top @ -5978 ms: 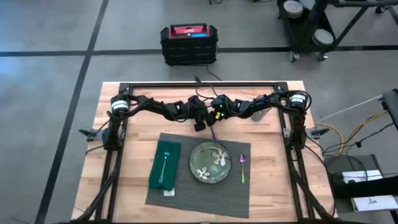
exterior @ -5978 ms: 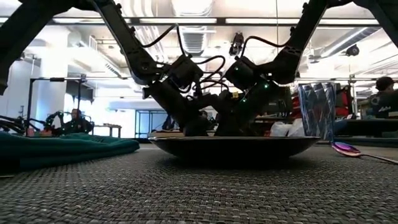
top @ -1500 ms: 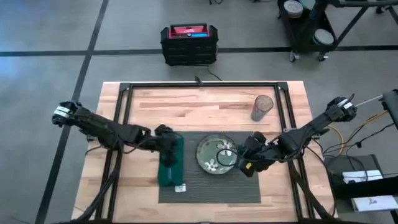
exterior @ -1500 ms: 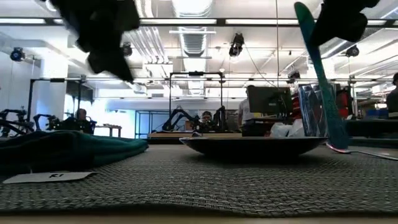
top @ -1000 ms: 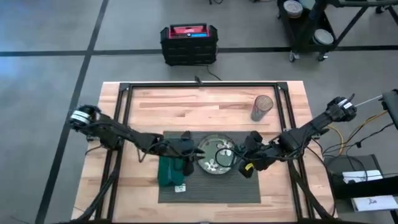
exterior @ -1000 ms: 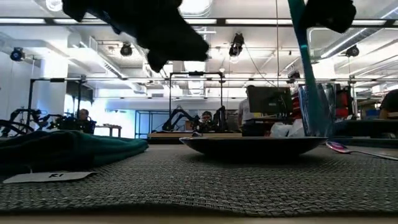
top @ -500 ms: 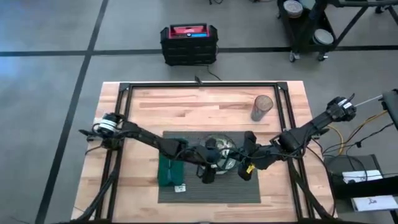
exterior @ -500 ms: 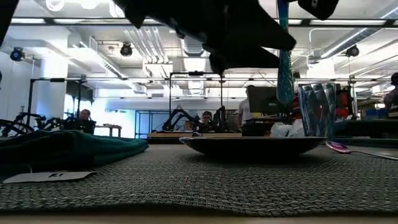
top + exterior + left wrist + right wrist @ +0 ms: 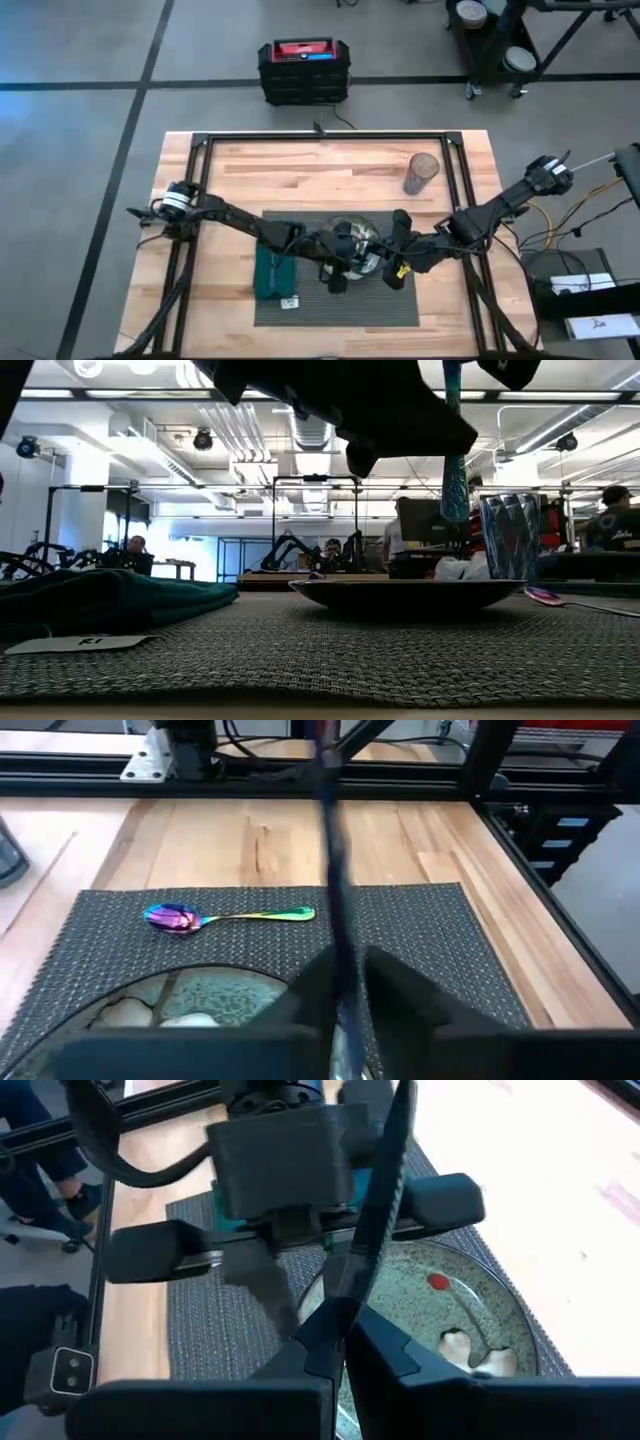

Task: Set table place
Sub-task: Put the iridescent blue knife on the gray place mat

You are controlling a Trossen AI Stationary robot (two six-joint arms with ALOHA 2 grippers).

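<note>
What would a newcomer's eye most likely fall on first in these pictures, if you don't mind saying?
Both arms meet over the speckled plate in the middle of the dark placemat. There the right gripper holds a teal utensil upright, and the left gripper sits right beside it. After that, the eye goes to the iridescent spoon lying on the placemat beside the plate.

Both arms are dark, near-black, built of slim jointed links with black cables looped along them. The left arm carries a pale silver-white collar near its shoulder joint, and the right arm has a matching one (at the far end, by the worktop's edge). A small yellow marking shows near the right end effector. Its fingers are flat, angular and matte black.
</note>
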